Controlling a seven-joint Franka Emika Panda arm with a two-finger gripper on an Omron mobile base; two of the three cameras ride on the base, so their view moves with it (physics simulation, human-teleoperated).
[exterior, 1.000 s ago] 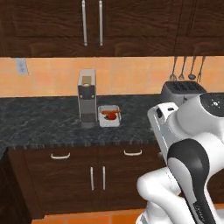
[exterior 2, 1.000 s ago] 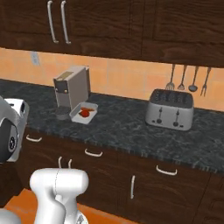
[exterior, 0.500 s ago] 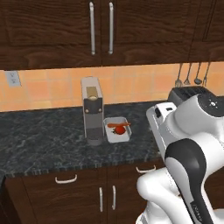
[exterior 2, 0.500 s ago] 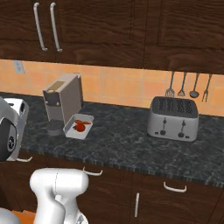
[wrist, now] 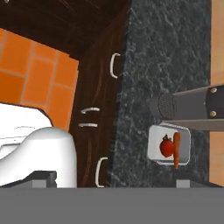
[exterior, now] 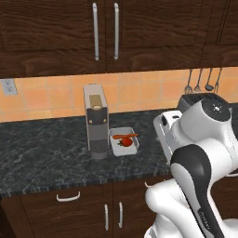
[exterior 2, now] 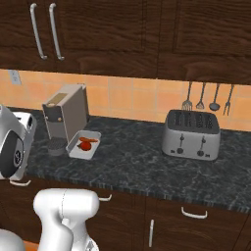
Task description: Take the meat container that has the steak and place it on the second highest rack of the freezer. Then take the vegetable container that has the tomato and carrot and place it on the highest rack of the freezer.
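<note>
Vegetable step in hand, judging by the scene: tub point(exterior: 124, 141) with tomato point(exterior: 126, 142) and carrot point(exterior: 125, 135) sits on the surface point(exterior: 42, 148) beside the coffee machine point(exterior: 96, 121), gripper point(wrist: 113, 183) spread empty, next needing a reach down to the tub rim.

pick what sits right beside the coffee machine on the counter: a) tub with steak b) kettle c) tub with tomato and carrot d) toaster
c, the tub holding the tomato and carrot lies right next to the coffee machine, while the toaster stands well along the counter.
</note>
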